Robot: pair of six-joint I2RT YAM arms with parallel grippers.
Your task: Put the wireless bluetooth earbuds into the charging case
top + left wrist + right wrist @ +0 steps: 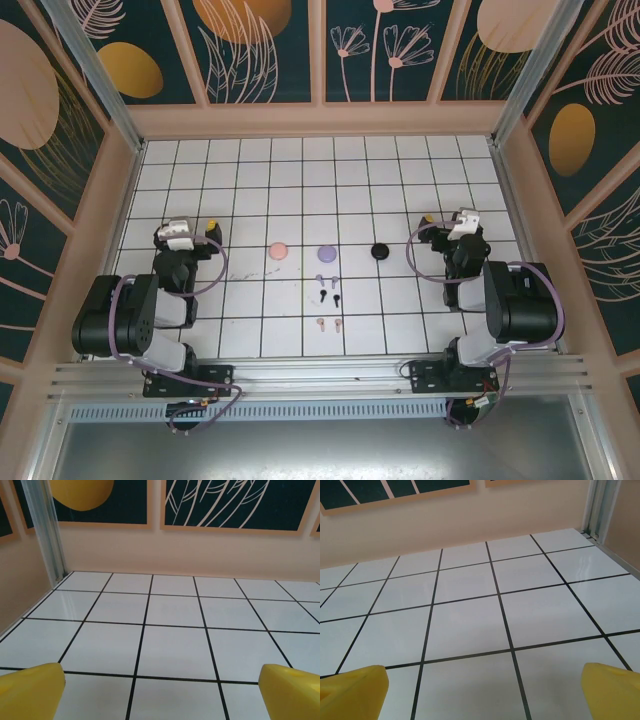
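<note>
Overhead view: white gridded desk (260, 190) inside a walled enclosure. The left hand (188, 226) sits over the left side of the desk and the right hand (452, 224) over the right side. Both point toward the back wall (320, 120) and are well apart from the task items.

Task items, overhead view: three small round cases in a row near mid-desk, namely pink case (278, 251), lilac case (325, 255) and black case (379, 251) (open or closed: too small to tell). On the side nearer the arm bases, the earbuds lie loose on the tiles in three pairs, one pair after another. The lilac earbuds (318, 278) are just in front of the lilac case, the black earbuds (322, 296) come next, and the pink earbuds (321, 323) are closest to the front edge. All six lie outside the cases, between the two arms, touched by neither hand.

Left wrist view: yellow fingertips (30, 692) sit at the two lower corners, spread wide, with bare tiles between them. Beyond are the plain wall base and a metal post (45, 530) at the left corner. This close view settles the spread (overhead, the fingers are too small to judge).

Right wrist view: yellow fingertips (352, 692) are likewise spread to the lower corners over bare tiles, and a corner post (600, 505) stands at upper right.
</note>
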